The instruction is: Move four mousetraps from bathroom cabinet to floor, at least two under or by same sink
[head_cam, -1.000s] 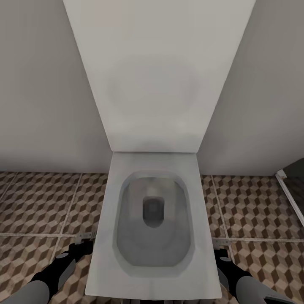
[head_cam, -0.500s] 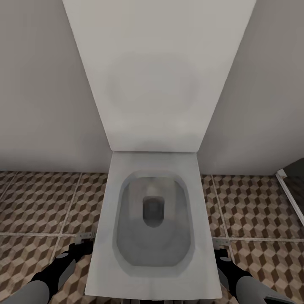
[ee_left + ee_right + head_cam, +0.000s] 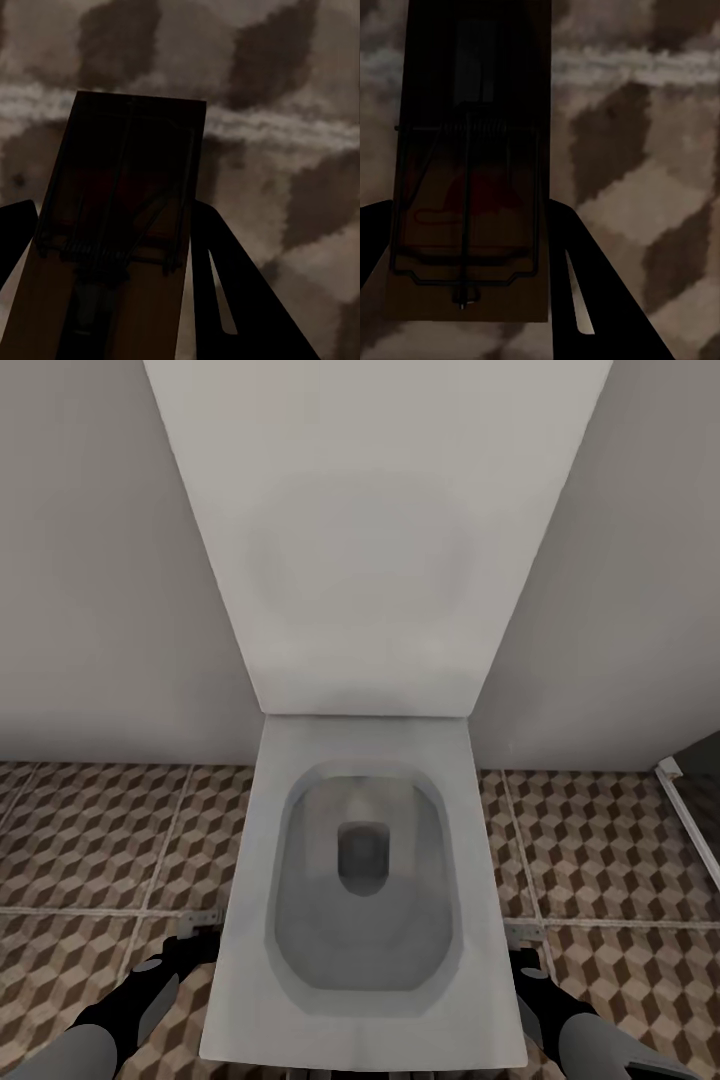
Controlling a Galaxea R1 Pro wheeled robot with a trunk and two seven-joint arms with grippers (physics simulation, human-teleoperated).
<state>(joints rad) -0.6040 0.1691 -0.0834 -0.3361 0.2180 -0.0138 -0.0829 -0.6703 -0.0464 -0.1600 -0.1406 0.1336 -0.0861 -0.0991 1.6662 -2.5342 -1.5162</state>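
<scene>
Here each claw grips a brown, wire-sprung mousetrap [image 3: 120, 225].

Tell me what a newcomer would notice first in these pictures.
A white toilet with its lid raised against the wall dominates the head view, standing on the cube-patterned bathroom floor. Each wrist view shows a mousetrap held between dark fingers: one in the left gripper, another in the right gripper, both over the tiles.

Location: a bathroom. A white toilet [image 3: 365, 880] with its lid [image 3: 370, 530] raised stands against plain grey walls [image 3: 100, 560]. The floor [image 3: 100, 840] carries large square tiles patterned in brown, beige and white cubes, with pale grout lines.
</scene>
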